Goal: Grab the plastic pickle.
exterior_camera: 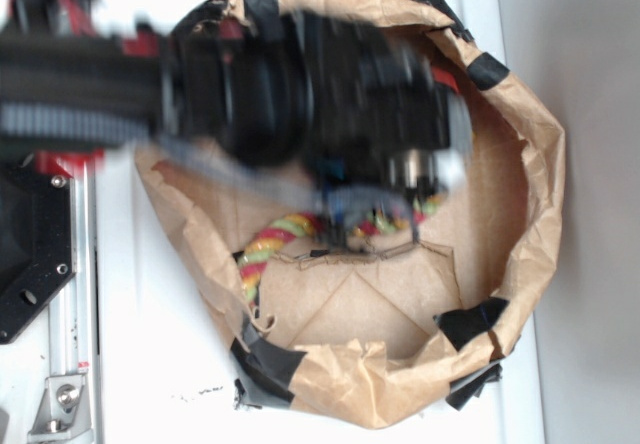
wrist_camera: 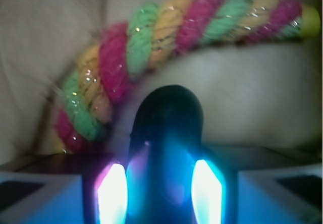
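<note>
In the wrist view the plastic pickle (wrist_camera: 166, 118) is a dark, glossy piece with a rounded end. It stands between my two glowing pads (wrist_camera: 112, 193), which press against its sides. My gripper (wrist_camera: 159, 186) is shut on it. The paper floor lies just beyond the pickle's tip. In the exterior view the blurred black arm reaches from the left over the bag. The gripper (exterior_camera: 375, 229) hangs low inside the bag beside the rope. The arm hides the pickle in that view.
A twisted red, yellow and green rope (wrist_camera: 151, 37) curves close behind the pickle, and it also shows in the bag (exterior_camera: 270, 244). The crumpled brown paper bag (exterior_camera: 535, 164) with black tape patches rings the work area. A white table (exterior_camera: 160, 344) lies around it.
</note>
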`<state>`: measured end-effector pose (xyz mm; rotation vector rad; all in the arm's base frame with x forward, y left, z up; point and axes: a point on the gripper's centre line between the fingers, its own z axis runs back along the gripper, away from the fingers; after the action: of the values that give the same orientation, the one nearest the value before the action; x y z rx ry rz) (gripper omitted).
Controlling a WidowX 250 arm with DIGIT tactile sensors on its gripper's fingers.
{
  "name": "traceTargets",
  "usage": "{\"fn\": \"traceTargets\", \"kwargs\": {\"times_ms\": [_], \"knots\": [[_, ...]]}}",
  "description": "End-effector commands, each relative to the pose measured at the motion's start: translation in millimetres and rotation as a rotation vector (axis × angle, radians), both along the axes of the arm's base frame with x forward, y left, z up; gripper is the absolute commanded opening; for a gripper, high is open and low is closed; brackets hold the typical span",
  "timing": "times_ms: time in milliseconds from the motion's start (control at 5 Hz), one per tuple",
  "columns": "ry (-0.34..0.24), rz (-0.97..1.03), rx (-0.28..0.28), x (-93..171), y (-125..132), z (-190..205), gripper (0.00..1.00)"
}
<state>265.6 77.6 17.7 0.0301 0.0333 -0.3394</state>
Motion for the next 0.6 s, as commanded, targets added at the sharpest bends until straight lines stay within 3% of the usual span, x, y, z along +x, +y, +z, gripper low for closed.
{"fn": "traceTargets", "kwargs": {"times_ms": [0, 200, 400], "knots": [[0.084, 0.040, 0.008, -14, 26, -20, 0.00], [0.081, 0.028, 0.023, -12, 17, -14, 0.00], [0.070, 0.029, 0.089, -8, -10, 11, 0.00]]}}
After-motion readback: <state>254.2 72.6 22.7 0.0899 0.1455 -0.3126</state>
